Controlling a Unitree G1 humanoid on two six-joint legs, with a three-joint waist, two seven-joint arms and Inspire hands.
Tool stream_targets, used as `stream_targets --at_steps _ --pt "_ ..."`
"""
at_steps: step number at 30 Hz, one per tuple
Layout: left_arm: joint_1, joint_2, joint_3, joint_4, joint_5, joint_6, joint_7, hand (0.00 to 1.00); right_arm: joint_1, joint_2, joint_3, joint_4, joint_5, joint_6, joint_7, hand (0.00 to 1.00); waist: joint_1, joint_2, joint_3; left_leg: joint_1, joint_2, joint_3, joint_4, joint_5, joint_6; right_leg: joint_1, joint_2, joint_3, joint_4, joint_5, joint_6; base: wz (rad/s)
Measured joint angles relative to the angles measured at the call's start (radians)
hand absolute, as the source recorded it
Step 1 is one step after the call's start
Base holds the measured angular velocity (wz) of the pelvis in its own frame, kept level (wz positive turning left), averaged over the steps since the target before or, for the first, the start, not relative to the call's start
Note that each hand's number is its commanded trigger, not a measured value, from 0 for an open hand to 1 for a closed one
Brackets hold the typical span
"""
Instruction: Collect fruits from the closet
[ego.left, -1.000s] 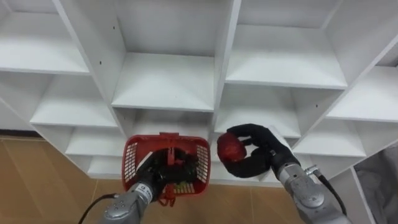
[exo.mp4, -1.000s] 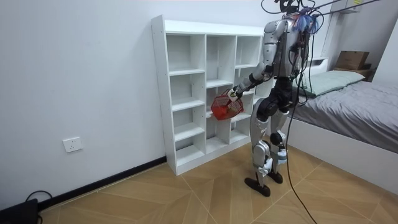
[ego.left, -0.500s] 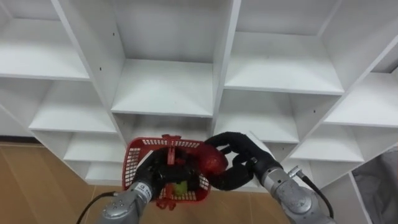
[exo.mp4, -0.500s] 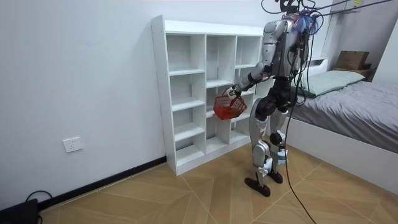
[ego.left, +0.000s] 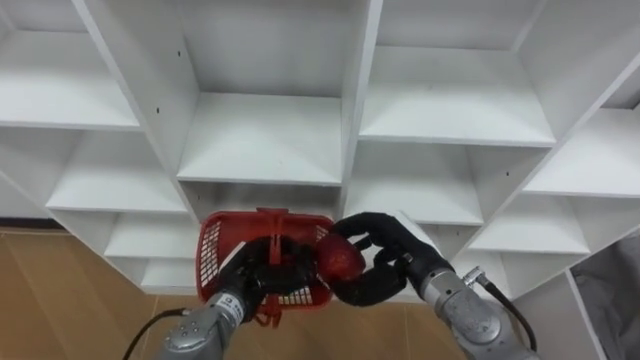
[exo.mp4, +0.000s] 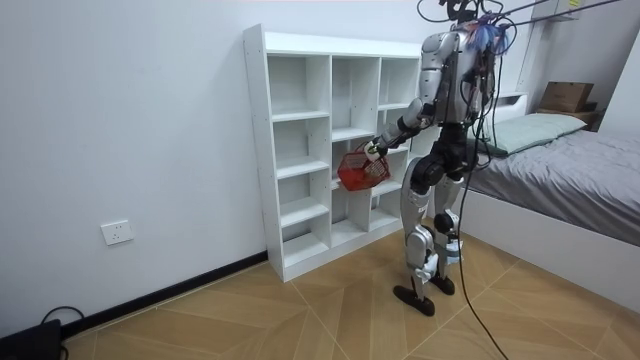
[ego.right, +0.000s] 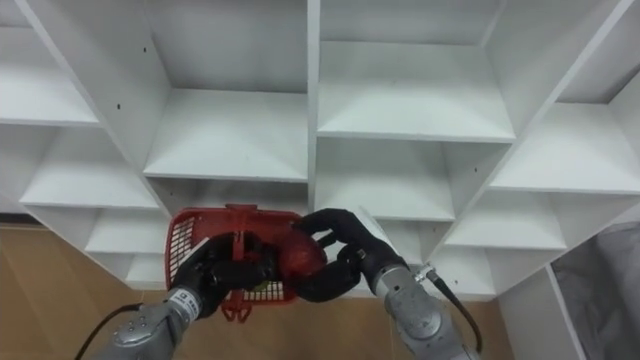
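Holding a round red fruit (ego.left: 340, 258) in the right hand (ego.left: 400, 262), with fingers above and thumb below curled round it. Carried just left of that hand's palm, at the right rim of a red mesh basket (ego.left: 212, 258) and partly over its opening. Gripping the basket's handle with the left hand (ego.left: 255, 282), fingers closed round it, just left of the fruit and close to the right hand's fingertips. Kept in the air, resting on no shelf, just in front of the white closet (ego.left: 265, 140), whose middle upright rises behind the two hands.

Standing upright and facing the closet (exo.mp4: 300, 150), both arms raised towards its middle shelves, with the basket (exo.mp4: 360, 172) between body and shelves. Backed by a white wall behind the closet, with wooden floor (exo.mp4: 300, 310) underfoot. Further off: a bed (exo.mp4: 580, 165) at the room view's right, a cardboard box (exo.mp4: 566, 95) beyond it, and a wall socket (exo.mp4: 117, 232) low at the room view's left.
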Motion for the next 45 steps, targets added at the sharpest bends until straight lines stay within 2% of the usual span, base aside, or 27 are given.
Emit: stream_targets --at_steps 9,16,20,24,28,37,45 --pt "0.001 0.007 -0.027 -0.003 0.001 0.001 0.0 1.0 -0.001 -0.008 0.02 0.035 0.019 0.0 -0.015 1.0 0.002 0.001 -0.0007 -0.022 0.001 0.001 0.005 0.0 0.0 -0.02 -0.001 0.0 0.003 0.0 0.0 0.0" --pt "0.001 0.007 -0.038 -0.008 0.001 0.003 -0.013 1.0 -0.001 -0.005 0.021 0.058 -0.007 0.002 -0.018 1.0 0.001 0.009 -0.0069 -0.025 0.001 0.001 0.006 0.0 0.0 -0.022 0.0 0.0 0.007 0.0 0.0 0.0" --pt "0.001 0.007 -0.039 -0.02 0.001 0.003 -0.025 1.0 -0.001 -0.002 0.022 0.063 -0.012 0.014 -0.018 1.0 0.002 0.009 -0.0076 -0.025 0.002 0.001 0.008 0.0 0.0 -0.022 0.001 0.001 0.008 0.001 -0.001 0.0" --pt "0.0 -0.008 -0.042 -0.084 0.001 0.002 -0.049 1.0 -0.001 -0.001 0.051 0.074 -0.06 0.016 0.004 1.0 0.005 0.009 -0.0077 -0.025 0.002 0.001 0.008 0.0 0.0 -0.022 0.002 0.005 0.006 0.001 -0.001 0.0" --pt "0.0 -0.023 -0.044 -0.104 0.001 0.0 -0.068 1.0 -0.002 0.027 0.066 0.093 -0.091 0.016 0.03 1.0 0.005 0.01 -0.008 -0.024 0.002 0.003 0.008 0.0 0.0 -0.022 0.003 0.009 0.006 0.001 -0.001 0.0" --pt "0.001 -0.024 -0.075 -0.103 0.001 0.0 -0.095 1.0 -0.002 0.032 0.075 0.1 -0.173 0.016 0.031 1.0 0.03 0.011 -0.0073 -0.021 0.003 0.005 0.007 0.0 0.0 -0.022 0.003 0.011 0.005 0.001 -0.001 0.0" --pt "-0.002 -0.036 -0.075 -0.106 0.001 0.0 -0.104 1.0 -0.013 0.041 0.078 0.106 -0.198 0.016 0.03 1.0 0.044 0.014 -0.0051 -0.023 0.003 0.005 0.005 0.0 -0.001 -0.023 0.005 0.011 0.001 0.001 -0.002 0.0"
